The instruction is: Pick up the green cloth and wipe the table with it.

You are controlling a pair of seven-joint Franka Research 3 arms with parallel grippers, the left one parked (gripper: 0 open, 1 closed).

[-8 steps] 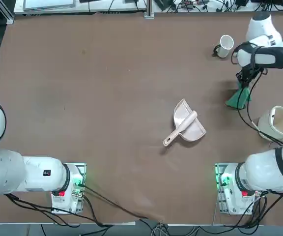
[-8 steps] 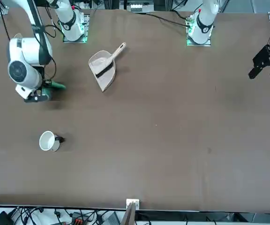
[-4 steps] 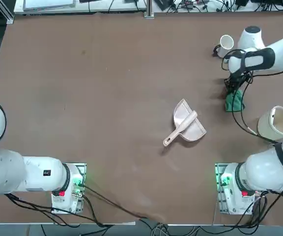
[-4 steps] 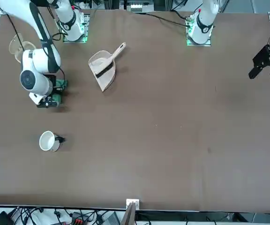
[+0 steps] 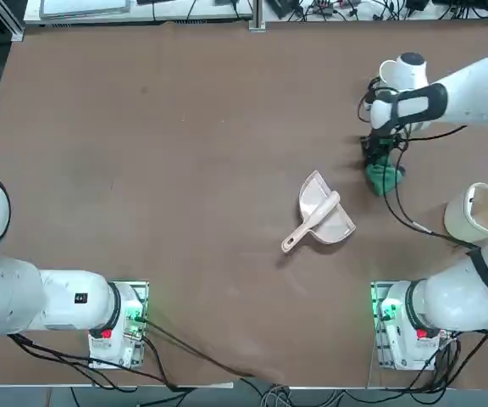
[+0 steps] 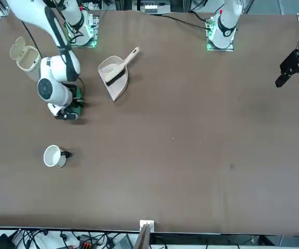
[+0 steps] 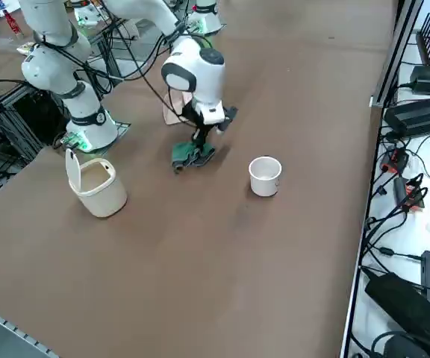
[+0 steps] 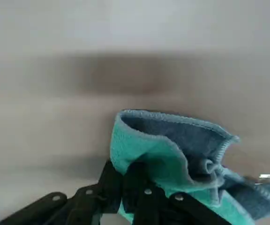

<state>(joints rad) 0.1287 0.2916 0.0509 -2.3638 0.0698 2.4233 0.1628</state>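
Observation:
The green cloth [image 5: 385,177] lies bunched on the brown table [image 5: 185,170], right of the pinkish dustpan [image 5: 322,214]. My right gripper [image 5: 378,164] points down onto the cloth and is shut on it. In the right wrist view the black fingers [image 8: 139,197] pinch the teal fabric [image 8: 172,150], which folds out ahead of them against the table [image 8: 55,47]. From the front the cloth [image 6: 76,110] peeks out under the gripper [image 6: 69,113]. In the right side view the cloth [image 7: 189,155] trails on the table below the gripper [image 7: 198,145].
A white cup [image 5: 389,71] stands just beyond the right arm's wrist. A beige bin [image 5: 474,212] sits near the right edge of the table. The dustpan [image 6: 114,72] lies close to the cloth, on its left in the top view.
My right gripper has dragged the green cloth across the table toward the dustpan and slightly away from the right edge, staying shut on it.

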